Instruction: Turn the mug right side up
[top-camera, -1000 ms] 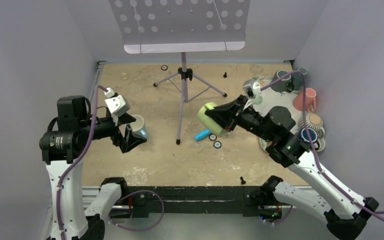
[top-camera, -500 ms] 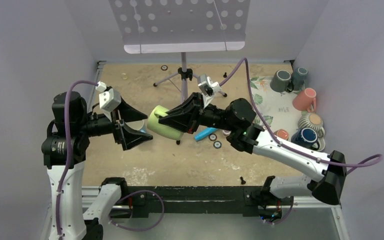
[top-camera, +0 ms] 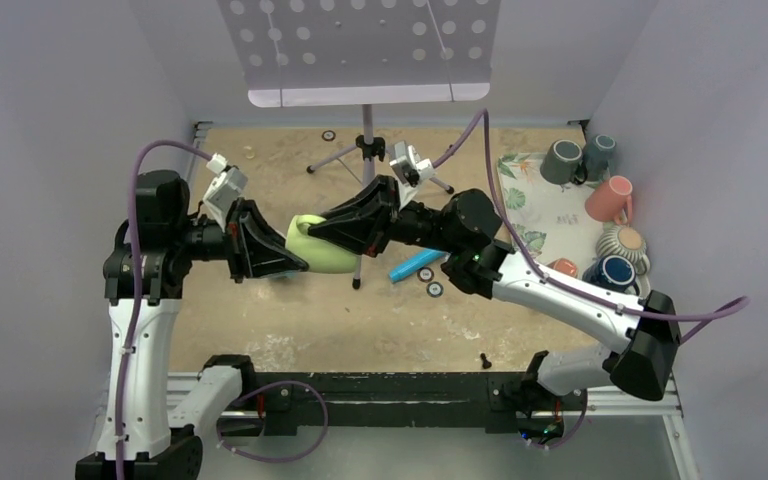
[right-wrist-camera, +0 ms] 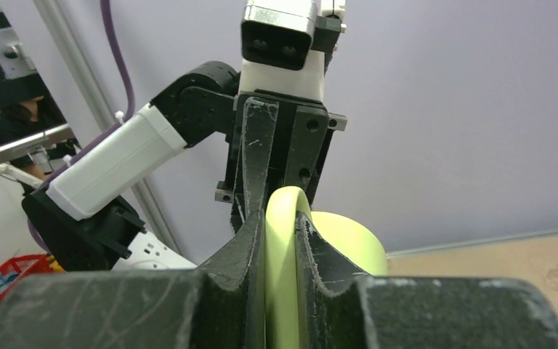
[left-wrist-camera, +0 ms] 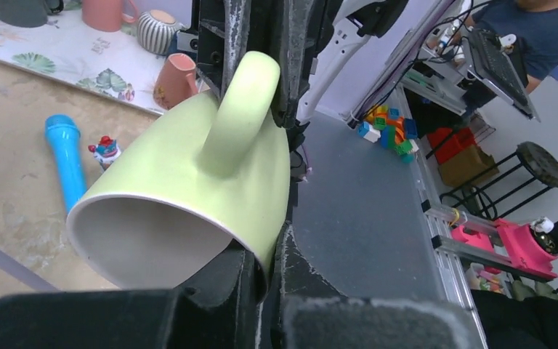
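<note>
Bright even light, soft shadows, sharp

A music stand (top-camera: 360,45) rises at the back of my sandy worktop (top-camera: 290,320). Just right of its pole lies a blue tube (top-camera: 412,266), with two small discs (top-camera: 426,274) beside it. Far to the stand's right, a leaf-print mat (top-camera: 550,205) carries a grey mug (top-camera: 561,161), a pink mug (top-camera: 610,199), a striped mug (top-camera: 624,241) and a blue mug (top-camera: 617,271).
</note>
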You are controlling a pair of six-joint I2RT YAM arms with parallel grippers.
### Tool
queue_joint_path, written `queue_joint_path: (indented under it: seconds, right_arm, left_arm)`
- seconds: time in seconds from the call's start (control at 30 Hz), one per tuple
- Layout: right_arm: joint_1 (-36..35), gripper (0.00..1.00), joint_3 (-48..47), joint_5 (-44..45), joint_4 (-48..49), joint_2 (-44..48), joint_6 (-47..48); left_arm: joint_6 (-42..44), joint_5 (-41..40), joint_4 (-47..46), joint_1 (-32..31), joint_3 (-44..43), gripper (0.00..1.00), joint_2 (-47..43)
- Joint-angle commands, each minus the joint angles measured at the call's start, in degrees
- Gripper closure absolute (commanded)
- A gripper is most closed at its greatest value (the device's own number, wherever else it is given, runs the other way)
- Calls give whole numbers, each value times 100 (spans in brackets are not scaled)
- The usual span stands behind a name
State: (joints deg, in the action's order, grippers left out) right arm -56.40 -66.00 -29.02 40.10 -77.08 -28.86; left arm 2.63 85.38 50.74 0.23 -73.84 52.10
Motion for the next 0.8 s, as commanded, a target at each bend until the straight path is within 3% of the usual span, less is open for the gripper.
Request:
queue_joint_path:
  seconds: [0.0, 0.07, 0.1, 0.17, 0.33, 0.47, 0.6, 0.77]
  right_arm:
    - [-169, 69, -499, 1477, -1195, 240, 527]
    - [-169, 31, -570, 2122, -1959, 301, 583]
    - [-169, 27, -613, 2438, -2313, 323, 593]
    - [-170, 24, -601, 3148, -2748, 392, 643]
    - [-172, 23, -446, 4745, -3700, 680, 777]
    - [-122, 20, -398, 5749, -4465, 879, 636]
    - [123, 20, -386, 6273, -5146, 1002, 317]
    - [1385, 22, 47, 6046, -5801, 1412, -745]
  left_arm:
    - [1294, -1515, 912, 21, -250, 100, 92]
    - [1994, -2544, 1671, 21, -374, 100, 164]
    - [2128, -3155, 1809, 17, -373, 100, 169]
    - [2374, -4324, 2052, 21, -328, 100, 90]
    - [3222, -6361, 2572, 21, -105, 100, -416]
    - [3636, -8041, 2345, 211, 348, 100, -195]
    - [3841, -8443, 2160, 721, 309, 100, 487]
    - [3838, -8520, 1594, 1190, 204, 100, 1724]
